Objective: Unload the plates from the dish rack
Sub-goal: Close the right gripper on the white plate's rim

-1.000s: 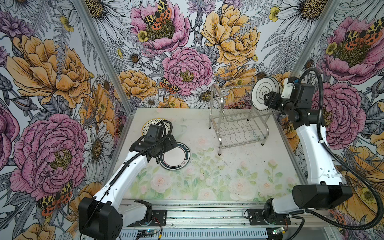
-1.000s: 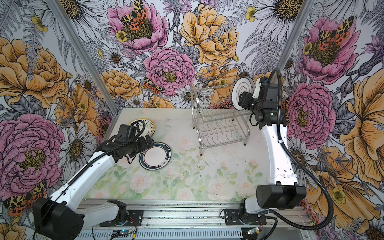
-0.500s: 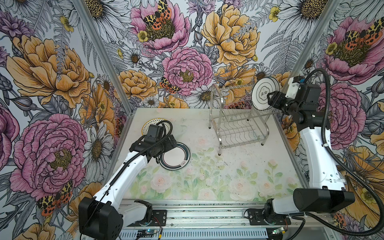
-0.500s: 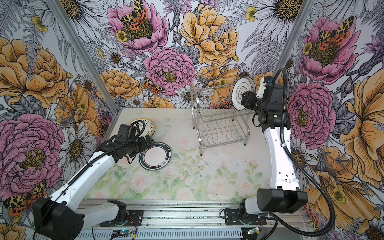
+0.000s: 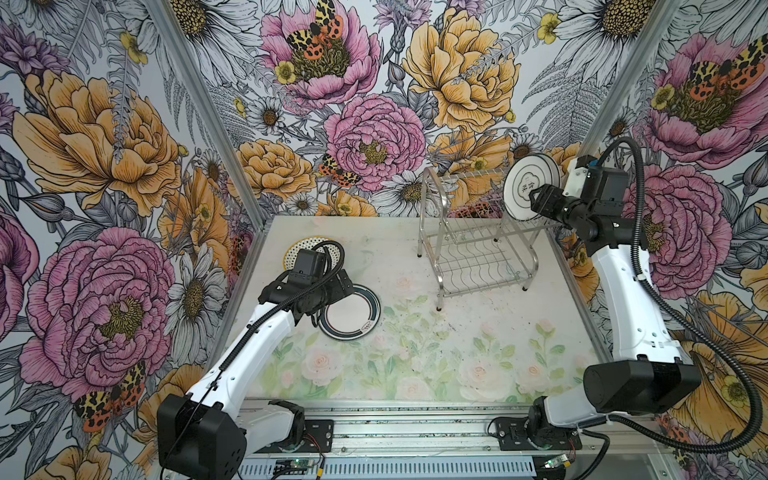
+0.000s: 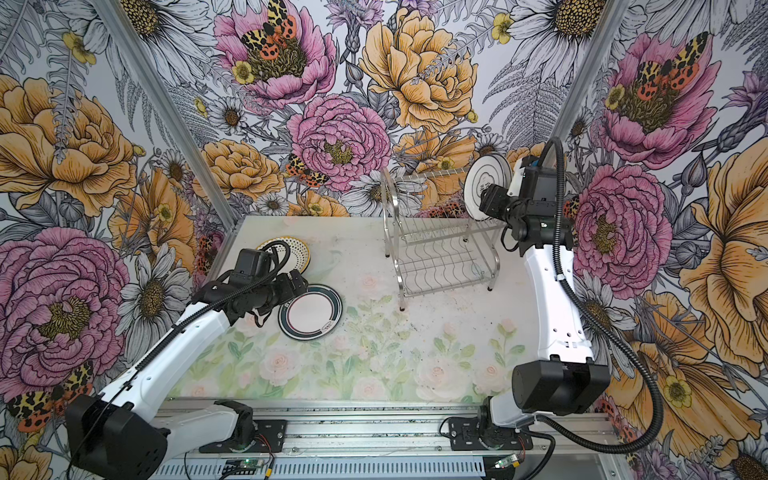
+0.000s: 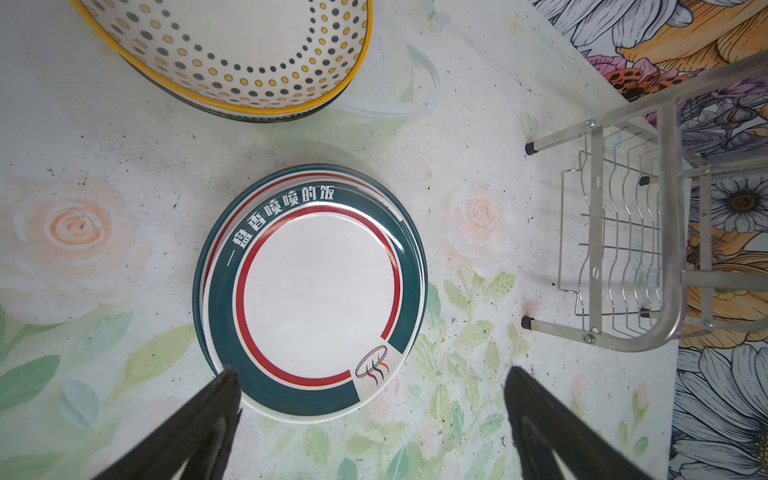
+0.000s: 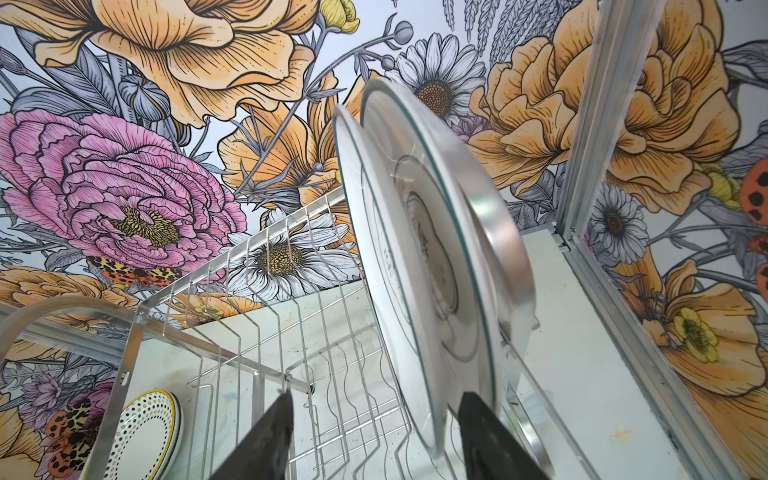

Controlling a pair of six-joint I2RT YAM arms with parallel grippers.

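My right gripper (image 5: 537, 198) reaches into the upper right of both top views. There, two round white ceramic plates with thin dark rings (image 5: 521, 187) stand upright at the right end of the upper tier of the shiny steel wire dish rack (image 5: 478, 259). The jaws are spread. In the right wrist view the lower rim of the nearer plate sits between them, with one jaw clearly apart from it.

My left gripper (image 7: 372, 374) hangs left of centre in both top views, spread wide and holding nothing. It is over a stack of white plates with a dark teal band and a red ring (image 5: 353, 312), which lies flat on the floral worktop (image 5: 415, 357). Just above that stack in the frame, a white plate with coloured dots and a yellow rim (image 7: 232, 50) rests on top of other plates.
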